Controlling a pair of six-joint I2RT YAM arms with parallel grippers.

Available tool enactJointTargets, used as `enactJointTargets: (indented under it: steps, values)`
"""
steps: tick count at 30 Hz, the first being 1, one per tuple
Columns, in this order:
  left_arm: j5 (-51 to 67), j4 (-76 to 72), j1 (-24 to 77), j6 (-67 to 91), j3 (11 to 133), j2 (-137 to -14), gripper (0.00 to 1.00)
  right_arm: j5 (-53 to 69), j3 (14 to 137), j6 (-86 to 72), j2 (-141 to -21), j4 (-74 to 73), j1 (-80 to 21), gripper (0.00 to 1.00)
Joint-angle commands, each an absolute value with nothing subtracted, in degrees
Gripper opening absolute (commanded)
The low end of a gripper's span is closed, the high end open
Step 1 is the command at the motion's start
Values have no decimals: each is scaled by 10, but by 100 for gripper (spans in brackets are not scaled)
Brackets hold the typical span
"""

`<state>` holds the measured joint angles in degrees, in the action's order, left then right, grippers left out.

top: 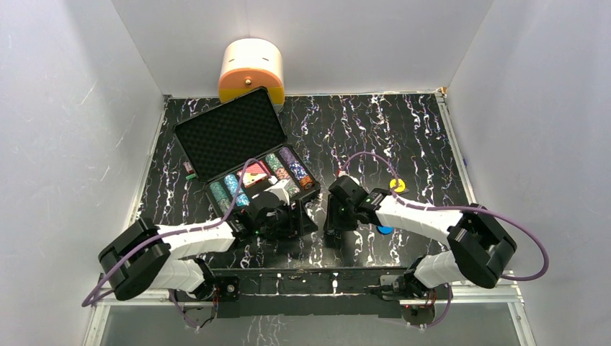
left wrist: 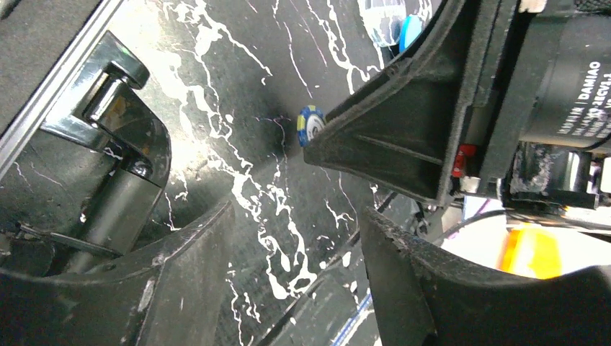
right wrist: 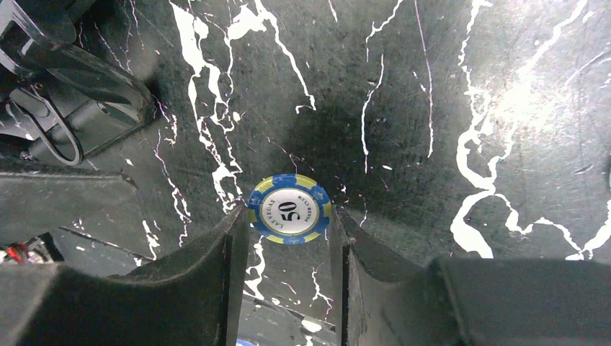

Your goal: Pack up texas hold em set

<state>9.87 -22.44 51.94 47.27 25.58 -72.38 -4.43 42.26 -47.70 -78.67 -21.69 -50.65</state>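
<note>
The black briefcase [top: 189,133] lies open at the back left. Its foam lid is up and rows of poker chips [top: 292,167] fill the tray. My right gripper [right wrist: 290,216] is shut on a blue and yellow "50" poker chip [right wrist: 290,209], pinched by its edges at the fingertips just above the table. In the left wrist view the same chip [left wrist: 310,124] shows edge-on at the right gripper's tip. My left gripper [left wrist: 292,231] stands open and empty beside the case's front, facing the right gripper [top: 333,232]. A yellow disc [top: 397,184] and a blue disc [top: 385,230] lie by the right arm.
A cream-and-orange rounded container [top: 251,68] stands behind the case against the back wall. A small object [top: 190,171] lies at the case's left side. The case's black handle is close to my left fingers. White walls enclose the marbled black table [top: 403,130].
</note>
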Motion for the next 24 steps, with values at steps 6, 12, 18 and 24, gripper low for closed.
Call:
enactJointTargets:
  steps: [6, 12, 18, 24]
  values:
    - [0, -326, 564, 489, 227, -746, 61, 29, 397, -563, -738, -135, -477, 47]
    - [-12, -356, 579, 488, 220, -754, 65, 35, 386, -618, -720, -105, -475, 48]
    - [-24, -393, 585, 489, 218, -766, 66, 45, 370, -666, -705, -88, -475, 48]
    - [-60, -409, 592, 500, 226, -778, 51, 62, 351, -712, -698, -60, -475, 48]
